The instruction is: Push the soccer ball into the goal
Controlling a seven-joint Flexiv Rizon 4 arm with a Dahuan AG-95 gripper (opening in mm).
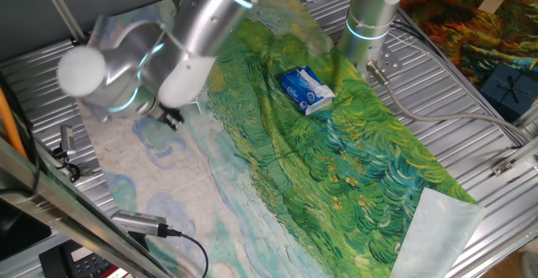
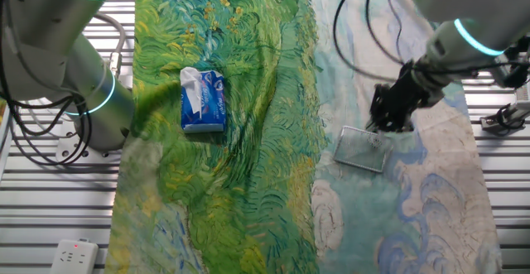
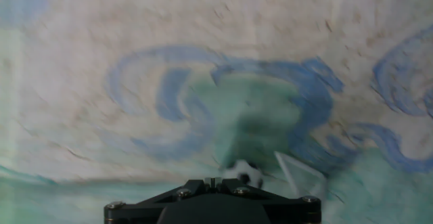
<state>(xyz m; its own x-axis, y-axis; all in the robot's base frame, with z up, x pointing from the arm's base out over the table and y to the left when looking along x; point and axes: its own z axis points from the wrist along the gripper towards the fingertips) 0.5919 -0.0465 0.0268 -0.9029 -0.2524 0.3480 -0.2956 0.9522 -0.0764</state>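
Note:
The soccer ball (image 3: 242,172) is a tiny white ball with black patches. It shows in the hand view just beyond my gripper (image 3: 214,181), slightly to its right. A corner of the whitish goal frame (image 3: 292,170) lies right of the ball. In the other fixed view the goal (image 2: 363,148) stands upright on the pale part of the cloth, and my gripper (image 2: 387,118) stands low at its far right corner, with the ball showing through the net. In one fixed view my gripper (image 1: 171,118) is under the arm at the left. The jaws look shut together, holding nothing.
A blue-and-white packet (image 1: 307,90) lies on the green part of the painted cloth, also seen in the other fixed view (image 2: 203,100). A second arm's base (image 1: 370,18) stands at the cloth's edge. A pale sheet (image 1: 441,228) lies at one corner. Cables run along the metal table.

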